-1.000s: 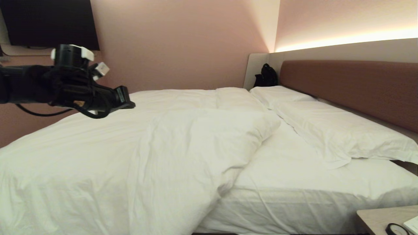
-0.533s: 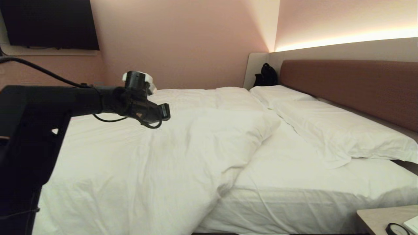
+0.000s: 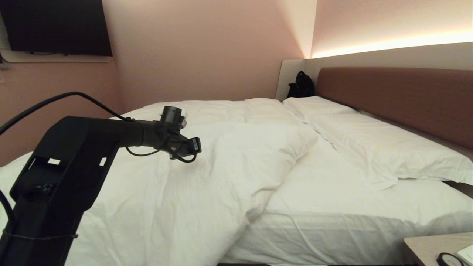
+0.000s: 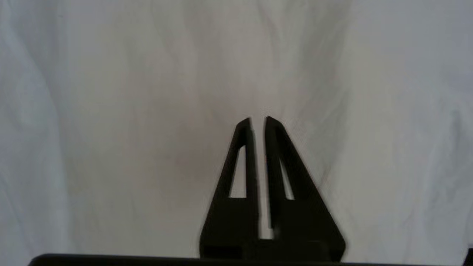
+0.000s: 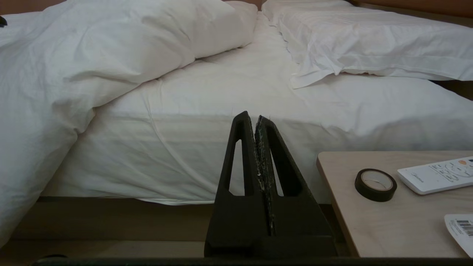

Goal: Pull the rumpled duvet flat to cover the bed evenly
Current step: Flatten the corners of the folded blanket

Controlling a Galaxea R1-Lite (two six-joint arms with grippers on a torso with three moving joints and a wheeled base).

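The puffy white duvet (image 3: 207,177) lies bunched on the left half of the bed (image 3: 332,207), its folded edge running diagonally and leaving the sheet bare on the right. My left arm stretches out over the duvet, and the left gripper (image 3: 197,145) hovers just above its top surface. In the left wrist view that gripper (image 4: 258,120) has only a thin slit between its fingers, nothing in it, with creased duvet (image 4: 111,111) filling the background. The right gripper (image 5: 255,117) is shut, parked low beside the bed and facing the mattress side.
Two white pillows (image 3: 388,147) lie along the reddish-brown headboard (image 3: 399,99). A black bag (image 3: 302,85) sits in the far corner and a dark screen (image 3: 55,26) hangs on the left wall. The bedside table (image 5: 388,221) holds a tape roll (image 5: 375,184) and a remote (image 5: 438,174).
The left arm has reached forward over the bed; its gripper has moved rightward and down towards the duvet's top. The duvet itself lies as before.
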